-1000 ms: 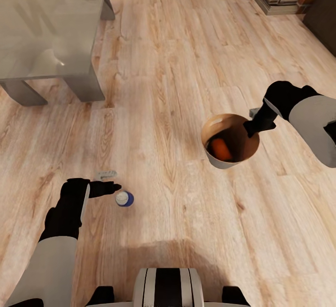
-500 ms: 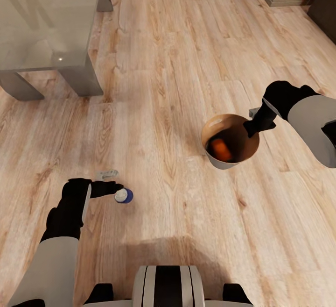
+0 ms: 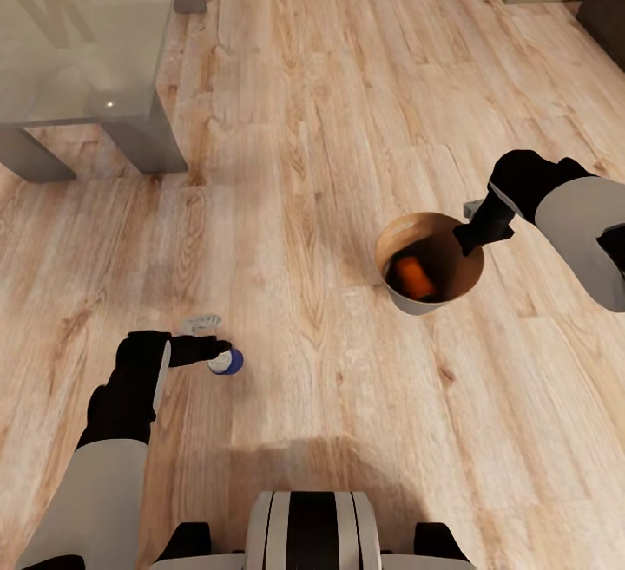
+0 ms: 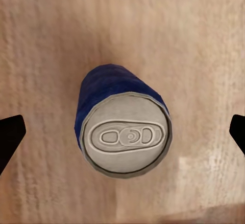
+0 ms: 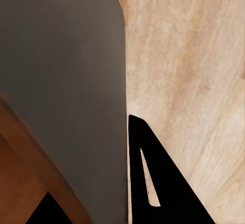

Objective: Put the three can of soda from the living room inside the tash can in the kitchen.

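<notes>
One can binned: orange can (image 3: 412, 278) lies inside bin (image 3: 401, 294).
Blue can (image 3: 226, 363): upright on floor (image 3: 330, 119), between spread fingers of left hand (image 4: 122, 134), not yet gripped.
Right hand (image 3: 470, 239): pinching bin rim, bin off kitchen, on open floor.
Third can: unaccounted.
Left: grab blue, bin it, carry to kitchen.
</notes>
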Robot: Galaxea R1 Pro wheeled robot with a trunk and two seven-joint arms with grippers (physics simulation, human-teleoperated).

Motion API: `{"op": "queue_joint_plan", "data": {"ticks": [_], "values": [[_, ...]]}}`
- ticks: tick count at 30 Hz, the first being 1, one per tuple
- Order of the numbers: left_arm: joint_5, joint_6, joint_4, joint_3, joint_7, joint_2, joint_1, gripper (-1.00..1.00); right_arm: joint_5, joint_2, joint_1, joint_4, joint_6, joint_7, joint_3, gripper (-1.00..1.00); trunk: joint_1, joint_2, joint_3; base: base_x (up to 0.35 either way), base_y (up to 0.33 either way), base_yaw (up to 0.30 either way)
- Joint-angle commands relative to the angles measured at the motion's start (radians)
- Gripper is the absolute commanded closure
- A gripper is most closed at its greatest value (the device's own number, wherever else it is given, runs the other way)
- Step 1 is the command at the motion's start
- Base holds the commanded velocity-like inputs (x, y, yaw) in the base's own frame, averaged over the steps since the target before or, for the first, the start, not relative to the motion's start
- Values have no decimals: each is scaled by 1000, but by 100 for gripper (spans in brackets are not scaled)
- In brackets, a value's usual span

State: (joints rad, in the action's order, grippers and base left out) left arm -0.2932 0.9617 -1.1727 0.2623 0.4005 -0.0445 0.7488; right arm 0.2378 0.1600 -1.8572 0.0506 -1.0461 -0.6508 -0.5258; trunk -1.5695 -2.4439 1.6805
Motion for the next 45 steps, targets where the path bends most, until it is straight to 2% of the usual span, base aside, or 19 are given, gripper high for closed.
{"op": "queue_joint_plan", "data": {"ticks": [1,11,19,21,29,45], "values": [[0,0,0,0,0,0,0,-100,-3,0,0,0,-1,-3,-1,100,0,0,1,124,-2,0],[0,1,-1,-1,9,-1,0,-100,-3,1,0,0,-1,-3,0,100,0,0,10,124,0,0],[-4,2,2,-1,9,-2,0,-100,-3,4,0,0,-1,-3,0,100,-30,-56,43,5,0,0],[-6,3,3,-1,9,-4,0,-100,-3,3,0,0,-1,-3,0,100,-31,-57,53,0,0,0],[-4,48,-5,-1,8,-16,0,-100,-3,0,0,0,-1,-3,-2,100,-31,-57,59,-60,-5,0],[0,52,-14,0,9,-15,0,-100,-3,5,0,0,-1,-3,-1,100,-31,-57,69,-32,-6,0]]}}
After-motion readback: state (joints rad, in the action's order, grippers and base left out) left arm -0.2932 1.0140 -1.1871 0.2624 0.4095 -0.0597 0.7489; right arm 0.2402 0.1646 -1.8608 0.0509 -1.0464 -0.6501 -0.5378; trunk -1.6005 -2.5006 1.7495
